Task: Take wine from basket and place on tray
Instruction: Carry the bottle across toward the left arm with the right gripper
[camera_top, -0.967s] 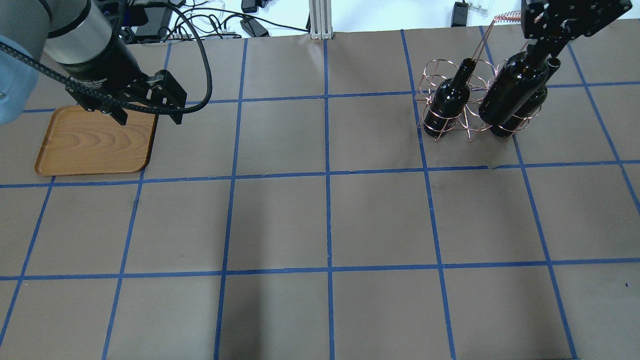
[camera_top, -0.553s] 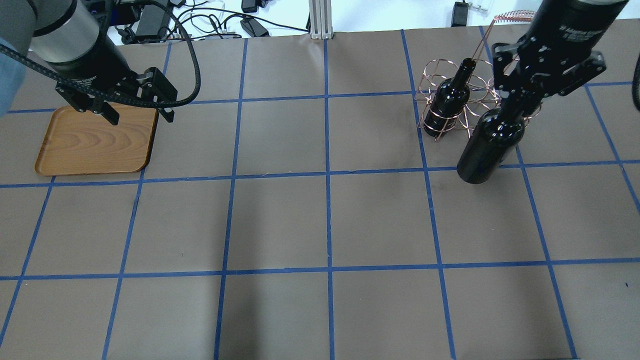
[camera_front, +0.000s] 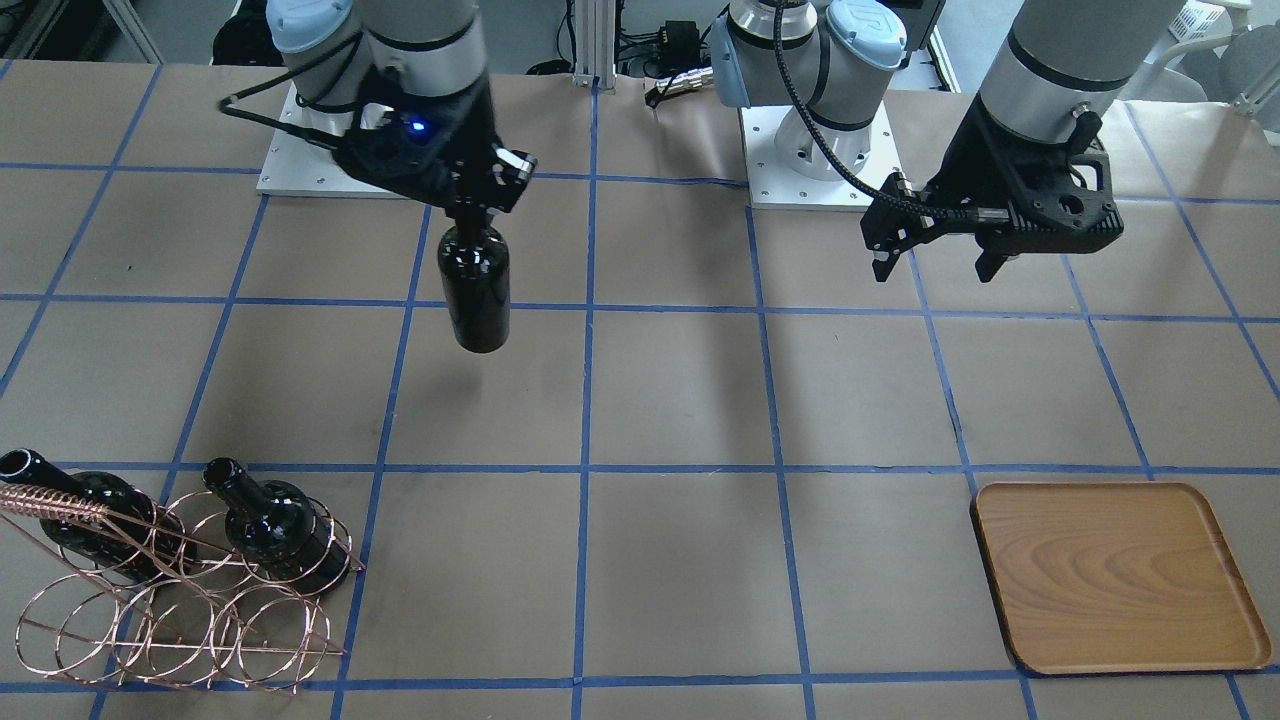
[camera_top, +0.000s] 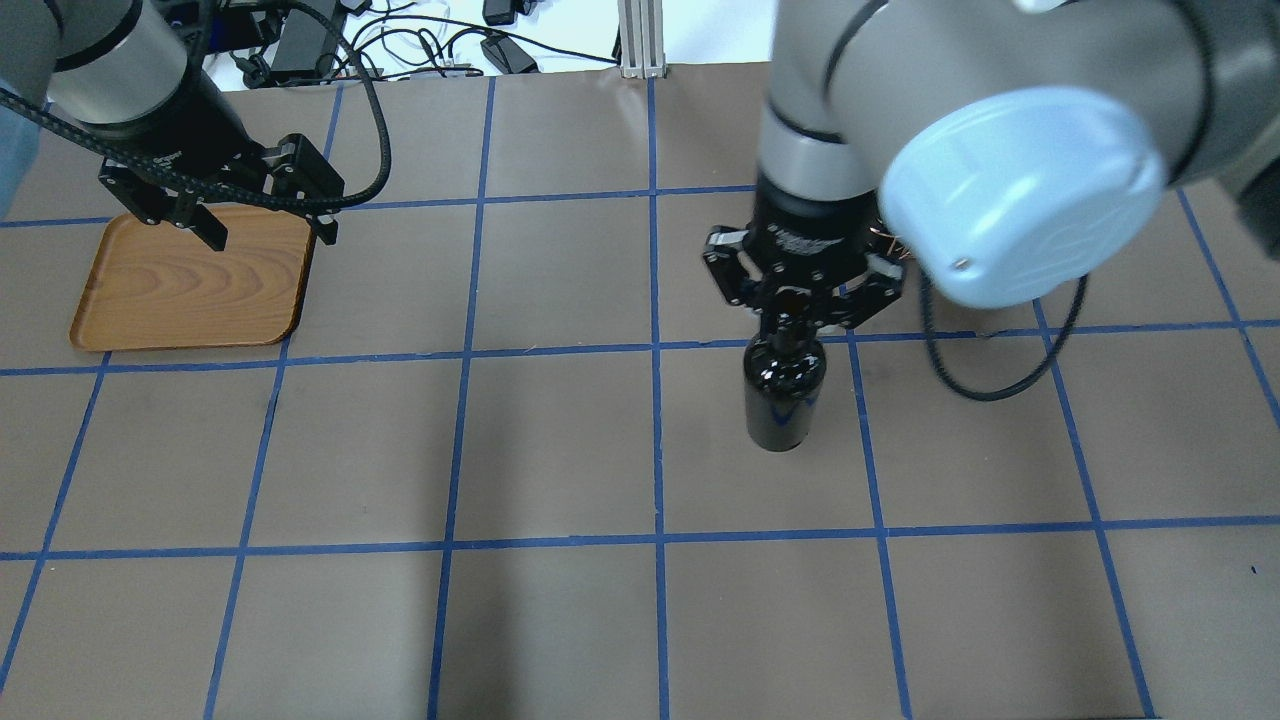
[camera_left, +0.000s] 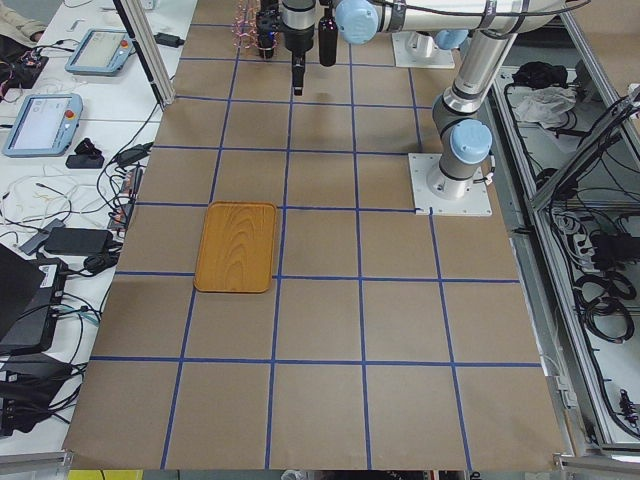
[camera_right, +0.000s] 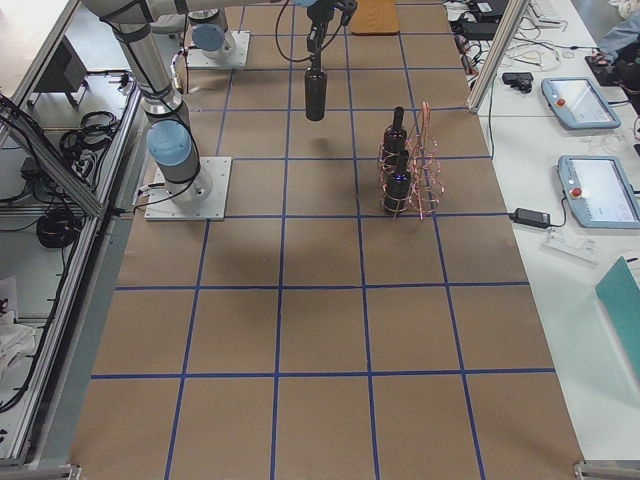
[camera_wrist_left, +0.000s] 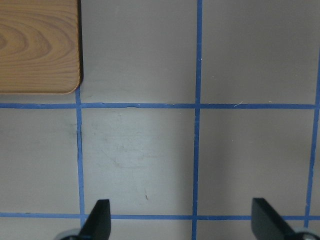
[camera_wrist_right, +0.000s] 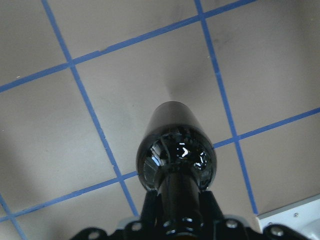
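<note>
**The right gripper (camera_top: 787, 318) holds a wine bottle (camera_top: 784, 395) by the neck, above the table.**

Its fingers are clamped on the neck. The bottle hangs upright, base down, clear of the brown table (camera_top: 560, 450) with its blue tape grid, between the basket (camera_front: 170, 620) and the tray (camera_front: 1120, 580). The left gripper (camera_front: 932, 270) has its fingers spread wide and empty, over the table just beside the tray's corner. The copper wire basket stands well apart, with two other bottles (camera_front: 280, 525) in its rings.

Right hand (camera_top: 795, 320) clamps wine (camera_top: 785, 395); left hand (camera_top: 270, 238) spread, seemingly pointing down.
</note>
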